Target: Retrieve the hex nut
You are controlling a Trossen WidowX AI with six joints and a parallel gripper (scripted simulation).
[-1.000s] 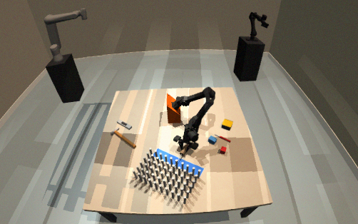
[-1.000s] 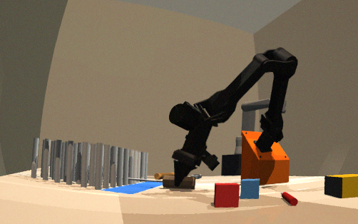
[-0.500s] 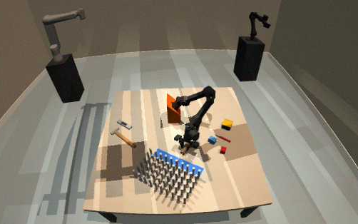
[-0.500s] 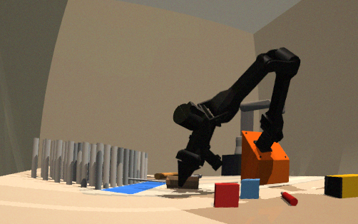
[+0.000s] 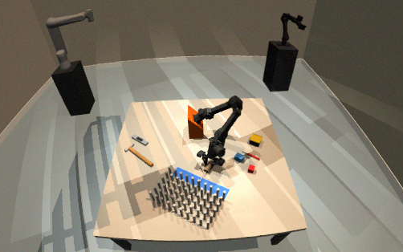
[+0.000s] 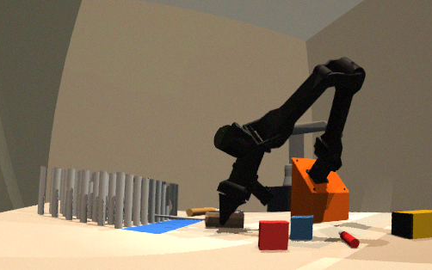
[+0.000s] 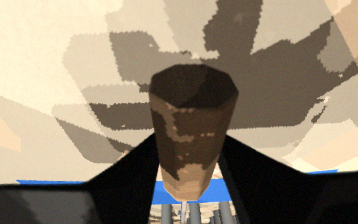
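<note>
So here's where we're at. Our tool (image 5: 208,165) (image 6: 224,221) (image 7: 186,137) is roughly two-fifths open, with its fingers snug around a brown wooden handle (image 5: 207,167) (image 6: 236,219) (image 7: 192,120). We've got the handle pretty much level, low over the tabletop (image 5: 258,209) (image 6: 105,254) (image 7: 20,50); can't tell if it's actually touching down.

A thin metal rod (image 5: 203,175) (image 6: 182,217) (image 7: 183,212) sticks out of the handle's far end, over the blue strip (image 5: 189,175) (image 6: 161,227) (image 7: 162,192) and toward the grey spacers (image 5: 208,226) (image 6: 120,199) (image 7: 195,215). We can't really make out where its tip ends up. Spacers are upright in their rows, right behind the strip. As for the hex nut, we honestly can't pick it out in any view, so no clue exactly where it sits.

Our black arm (image 5: 230,120) (image 6: 299,103) arches up from the orange base (image 5: 195,131) (image 6: 305,206) and comes down to the handle. Off to one side there's a yellow block (image 5: 255,139) (image 6: 423,223) with black ends, a little blue block (image 5: 239,157) (image 6: 301,228), a red cube (image 5: 251,168) (image 6: 273,235) and a skinny red stick (image 5: 254,156) (image 6: 349,239) lying near the blue one. Over on the other side we have a hammer (image 5: 140,156) (image 6: 200,211) lying flat, wooden grip and all, just beside a small grey block (image 5: 140,140).
</note>
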